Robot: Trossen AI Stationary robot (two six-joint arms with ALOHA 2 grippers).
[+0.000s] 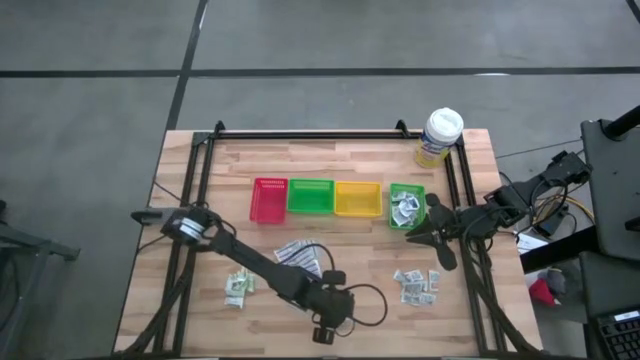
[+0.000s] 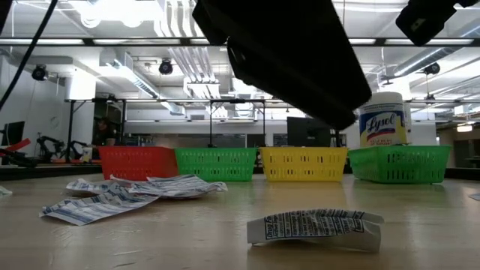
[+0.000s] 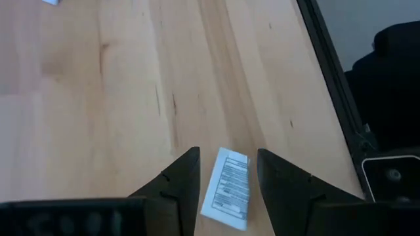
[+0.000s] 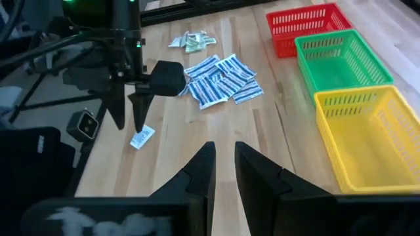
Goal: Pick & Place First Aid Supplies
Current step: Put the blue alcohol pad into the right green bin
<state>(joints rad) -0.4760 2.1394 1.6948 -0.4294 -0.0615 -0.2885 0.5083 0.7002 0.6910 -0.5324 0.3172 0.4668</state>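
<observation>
From above, your left gripper [image 1: 322, 332] hangs near the table's front edge, your right gripper [image 1: 432, 238] beside the end green tray [image 1: 407, 190] holding sachets. Low down, a printed packet [image 2: 315, 226] lies flat on the table [image 2: 225, 232]. At your left wrist, that packet sits between open fingers [image 3: 174, 187], ungripped; your right gripper's fingers [image 4: 200, 170] are slightly apart, holding nothing

Bare wood surrounds the lone packet [image 3: 227, 189] (trays [image 1: 333, 198] well apart).
</observation>
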